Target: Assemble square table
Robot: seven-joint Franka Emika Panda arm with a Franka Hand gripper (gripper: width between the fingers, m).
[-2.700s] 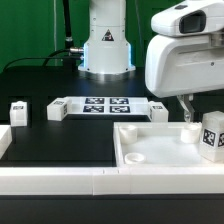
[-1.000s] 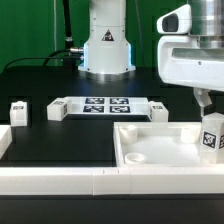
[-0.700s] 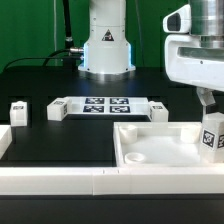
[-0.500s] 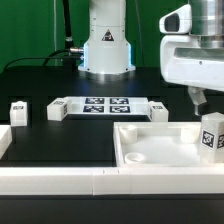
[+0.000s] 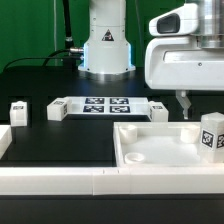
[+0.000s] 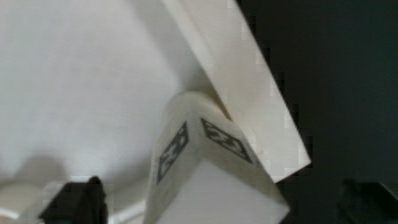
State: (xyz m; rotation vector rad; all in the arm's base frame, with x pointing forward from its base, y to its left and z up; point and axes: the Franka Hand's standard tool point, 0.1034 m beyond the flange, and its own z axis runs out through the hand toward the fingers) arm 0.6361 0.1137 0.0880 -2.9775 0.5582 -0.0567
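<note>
The white square tabletop (image 5: 150, 152) lies rim up at the front of the exterior view's right. One tagged white leg (image 5: 211, 133) stands upright in its near right corner. My gripper (image 5: 203, 106) hangs open just above that leg, with one finger (image 5: 184, 103) showing in the exterior view. In the wrist view the leg (image 6: 210, 150) rises between my dark fingertips (image 6: 80, 200), and neither one touches it. My gripper (image 6: 222, 205) holds nothing. Loose legs stand at the exterior view's left (image 5: 18, 111) and beside the board's right end (image 5: 159, 109).
The marker board (image 5: 105, 104) lies at the middle of the black table, with a small white block (image 5: 55, 109) at its left end. A long low white rail (image 5: 60, 180) runs along the front edge. The robot's base (image 5: 106, 45) stands at the back.
My gripper is still open, and the leg stays upright in the tabletop's corner. The hand has turned in place.
</note>
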